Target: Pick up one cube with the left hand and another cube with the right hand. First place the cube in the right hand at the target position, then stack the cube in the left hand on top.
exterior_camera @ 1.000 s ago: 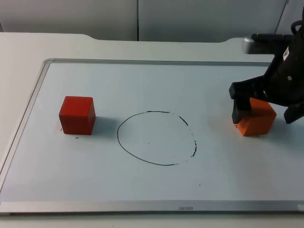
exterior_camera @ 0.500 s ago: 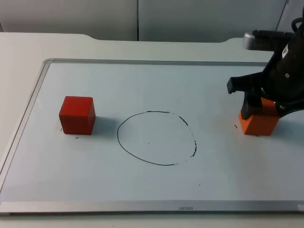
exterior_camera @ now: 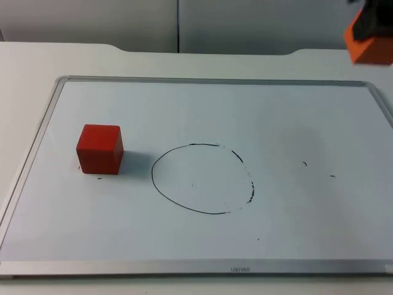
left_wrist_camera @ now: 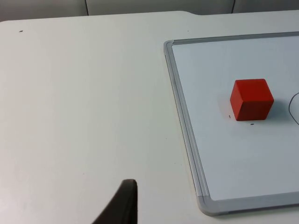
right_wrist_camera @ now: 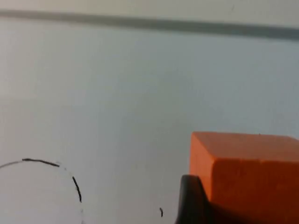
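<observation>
Orange cube (exterior_camera: 369,44) hangs lifted at two o'clock, clamped by the right gripper (right_wrist_camera: 196,200); red cube (exterior_camera: 99,149) untouched at nine o'clock, left gripper (left_wrist_camera: 122,205) waiting, fingers' state unclear.

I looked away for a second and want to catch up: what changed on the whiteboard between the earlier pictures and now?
The right gripper, which had closed on the orange cube at the board's right side, has lifted it up and away toward the far right corner of the top view. The red cube stayed where it was on the whiteboard, left of the drawn circle. The left arm waits off the board.
</observation>
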`<state>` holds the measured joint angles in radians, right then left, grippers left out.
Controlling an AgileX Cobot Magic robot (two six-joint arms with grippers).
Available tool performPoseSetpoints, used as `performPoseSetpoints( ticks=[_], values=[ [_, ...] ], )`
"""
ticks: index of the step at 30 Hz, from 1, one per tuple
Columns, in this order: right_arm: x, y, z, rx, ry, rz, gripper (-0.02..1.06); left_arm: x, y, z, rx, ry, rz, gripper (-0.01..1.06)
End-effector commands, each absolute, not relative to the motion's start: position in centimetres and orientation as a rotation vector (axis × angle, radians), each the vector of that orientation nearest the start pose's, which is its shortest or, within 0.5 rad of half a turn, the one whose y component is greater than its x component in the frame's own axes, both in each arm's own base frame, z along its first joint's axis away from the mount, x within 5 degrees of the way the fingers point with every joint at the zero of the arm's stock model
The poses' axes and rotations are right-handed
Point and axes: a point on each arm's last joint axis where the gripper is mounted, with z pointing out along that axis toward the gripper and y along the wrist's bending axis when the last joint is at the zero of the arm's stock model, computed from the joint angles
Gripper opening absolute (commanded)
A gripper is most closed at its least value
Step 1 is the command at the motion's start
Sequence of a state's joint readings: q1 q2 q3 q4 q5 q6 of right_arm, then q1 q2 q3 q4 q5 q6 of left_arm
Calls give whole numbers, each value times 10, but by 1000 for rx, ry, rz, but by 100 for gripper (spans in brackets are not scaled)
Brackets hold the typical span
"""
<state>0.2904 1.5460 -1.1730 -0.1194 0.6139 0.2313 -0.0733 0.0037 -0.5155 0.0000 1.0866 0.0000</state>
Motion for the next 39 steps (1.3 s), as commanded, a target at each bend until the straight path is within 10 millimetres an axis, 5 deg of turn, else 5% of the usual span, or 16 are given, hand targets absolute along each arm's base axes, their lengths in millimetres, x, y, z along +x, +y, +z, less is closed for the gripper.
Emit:
performPoseSetpoints(
  ticks=[1, 2, 6, 7, 10, 17, 26, 34, 39],
  values=[
    [289, 76, 346, -217, 2273, 56, 0, -7, -1, 280, 70, 2045, -69, 105],
    [289, 76, 346, -217, 2273, 56, 0, -7, -1, 280, 70, 2045, -69, 105],
    [236, 60, 405, -239, 2057, 63, 0, -7, -4, 280, 97, 2044, -97, 105],
    [236, 60, 405, -239, 2057, 63, 0, -7, -4, 280, 97, 2044, -97, 105],
    [195, 48, 435, -230, 1928, 71, 0, -10, -8, 286, 99, 2009, -164, 105],
    [157, 36, 453, -231, 1850, 60, 0, -9, -13, 319, 183, 1958, -186, 105],
    [154, 35, 453, -251, 1863, 50, 0, 53, -37, 337, 382, 1992, -378, 104],
    [154, 35, 453, -252, 1861, 49, 0, 153, -53, 330, 430, 2188, -532, 104],
    [154, 35, 453, -254, 1861, 47, 0, 188, -62, 331, 463, 2229, -566, 104]
  ],
)
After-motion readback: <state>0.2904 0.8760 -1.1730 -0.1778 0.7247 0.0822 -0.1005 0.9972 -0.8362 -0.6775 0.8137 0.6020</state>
